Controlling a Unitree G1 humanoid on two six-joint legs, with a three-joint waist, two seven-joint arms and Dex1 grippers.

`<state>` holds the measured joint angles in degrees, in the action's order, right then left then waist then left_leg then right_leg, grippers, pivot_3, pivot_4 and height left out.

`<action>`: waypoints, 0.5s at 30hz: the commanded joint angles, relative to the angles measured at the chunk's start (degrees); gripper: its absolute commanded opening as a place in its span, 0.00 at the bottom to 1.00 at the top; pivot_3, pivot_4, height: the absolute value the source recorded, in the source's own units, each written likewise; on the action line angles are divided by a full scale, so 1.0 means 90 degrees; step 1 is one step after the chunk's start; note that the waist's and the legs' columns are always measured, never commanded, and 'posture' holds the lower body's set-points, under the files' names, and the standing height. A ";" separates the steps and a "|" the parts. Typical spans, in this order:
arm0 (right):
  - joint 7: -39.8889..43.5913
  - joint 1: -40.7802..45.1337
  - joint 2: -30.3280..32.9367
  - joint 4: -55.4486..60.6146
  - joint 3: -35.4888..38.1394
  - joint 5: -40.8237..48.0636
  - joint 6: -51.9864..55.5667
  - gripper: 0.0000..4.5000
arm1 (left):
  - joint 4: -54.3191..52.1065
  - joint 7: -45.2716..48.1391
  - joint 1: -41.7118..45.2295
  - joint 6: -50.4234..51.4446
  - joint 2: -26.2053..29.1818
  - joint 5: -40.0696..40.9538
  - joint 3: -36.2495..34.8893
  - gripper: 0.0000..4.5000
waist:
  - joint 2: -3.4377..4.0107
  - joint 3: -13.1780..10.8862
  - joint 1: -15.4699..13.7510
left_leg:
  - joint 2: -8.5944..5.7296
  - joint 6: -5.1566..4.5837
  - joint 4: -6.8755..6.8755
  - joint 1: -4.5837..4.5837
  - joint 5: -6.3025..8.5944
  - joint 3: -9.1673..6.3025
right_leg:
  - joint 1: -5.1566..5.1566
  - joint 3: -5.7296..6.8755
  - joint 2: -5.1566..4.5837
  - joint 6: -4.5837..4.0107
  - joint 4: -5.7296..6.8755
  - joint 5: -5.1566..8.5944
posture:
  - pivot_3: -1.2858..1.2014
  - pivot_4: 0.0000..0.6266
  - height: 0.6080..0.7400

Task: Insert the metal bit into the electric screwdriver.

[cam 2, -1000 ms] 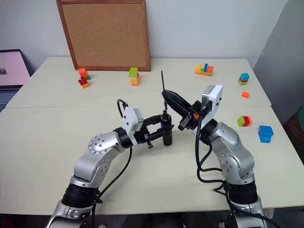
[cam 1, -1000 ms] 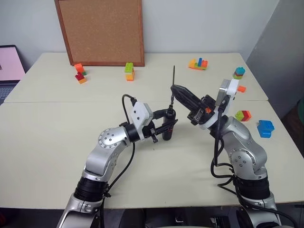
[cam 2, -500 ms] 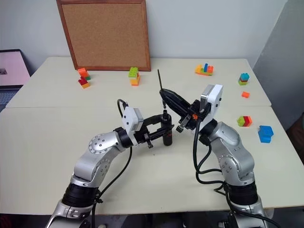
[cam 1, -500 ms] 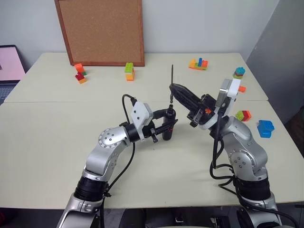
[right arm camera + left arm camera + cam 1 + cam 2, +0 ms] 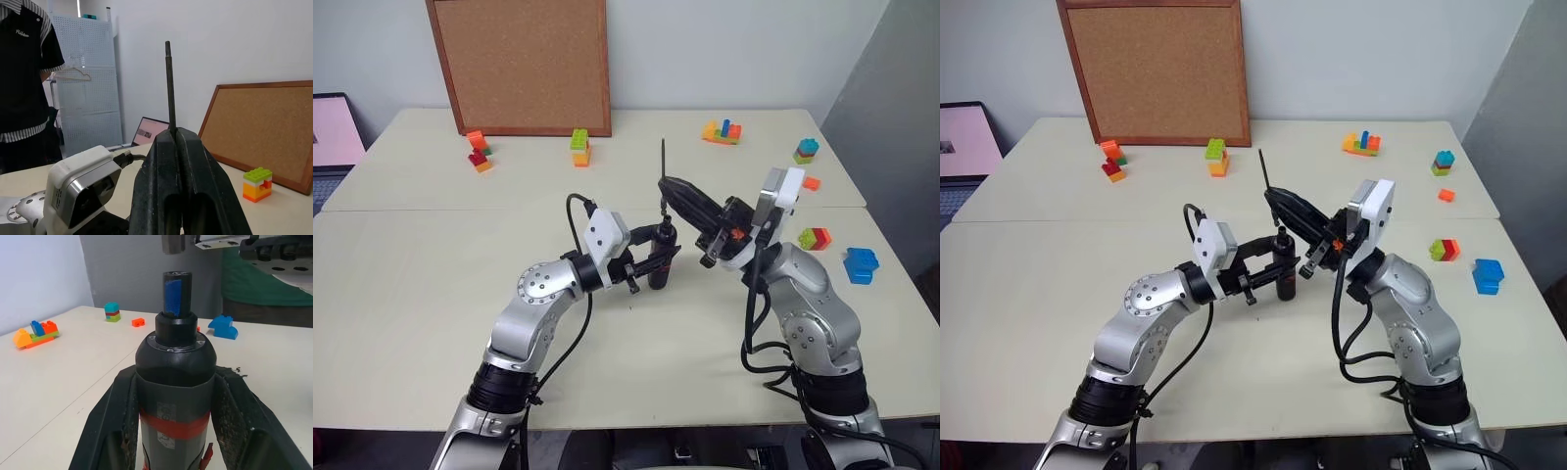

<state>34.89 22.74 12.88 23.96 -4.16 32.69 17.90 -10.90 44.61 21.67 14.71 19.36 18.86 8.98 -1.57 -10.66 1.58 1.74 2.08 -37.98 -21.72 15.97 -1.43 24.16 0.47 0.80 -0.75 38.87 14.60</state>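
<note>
The electric screwdriver (image 5: 660, 262), black with a red band, stands upright over the middle of the table with its narrow tip up. My left gripper (image 5: 656, 264) is shut on its body; the left wrist view shows the screwdriver (image 5: 175, 382) clamped between both fingers. The metal bit (image 5: 664, 157), a thin dark rod, stands almost upright in my right gripper (image 5: 668, 186), which is shut on it. The right wrist view shows the bit (image 5: 169, 83) rising from the closed fingertips. The bit's lower end hangs just above the screwdriver's tip; I cannot tell if they touch.
A cork board (image 5: 519, 64) leans on the back wall. Toy brick clusters lie at the back left (image 5: 478, 152), back middle (image 5: 579, 147), back right (image 5: 722, 131) and right (image 5: 861, 264). A laptop (image 5: 333, 132) sits at the left edge. A person (image 5: 24, 83) stands beyond the table.
My right gripper has shifted the bit slightly to the left and rolled a little. The left gripper and the screwdriver have stayed still.
</note>
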 commanded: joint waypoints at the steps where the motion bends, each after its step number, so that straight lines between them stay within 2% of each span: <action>1: 0.0050 -0.0033 0.0015 0.0224 0.0015 0.0021 -0.0130 0.00 | -0.0084 0.0034 0.0030 0.0010 0.0030 -0.0012 0.0027 0.37 | 0.0000 0.0000 0.0000 | 0.0000 0.0000 0.0000 0.0000 0.0000 0.0000 | 0.0000 0.0000 0.0000 0.0000 0.0000 0.0000 | 0.52 0.24 1.00; 15: 0.0052 -0.0137 0.0002 0.0171 0.0041 -0.0017 -0.0255 0.00 | -0.0055 0.0060 0.0018 -0.0013 0.0057 -0.0024 0.0015 0.37 | 0.0000 0.0000 -0.0001 | 0.0000 0.0000 0.0000 0.0000 0.0000 0.0000 | 0.0000 0.0000 0.0000 0.0000 0.0000 0.0000 | 0.52 0.24 1.00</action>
<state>34.94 21.24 12.76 23.96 -4.15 32.64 16.80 -10.90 44.70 21.67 14.70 19.39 18.84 8.99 -1.57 -10.66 1.57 1.74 2.08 -37.97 -21.72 15.97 -1.43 24.15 0.46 0.80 -0.75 38.87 14.60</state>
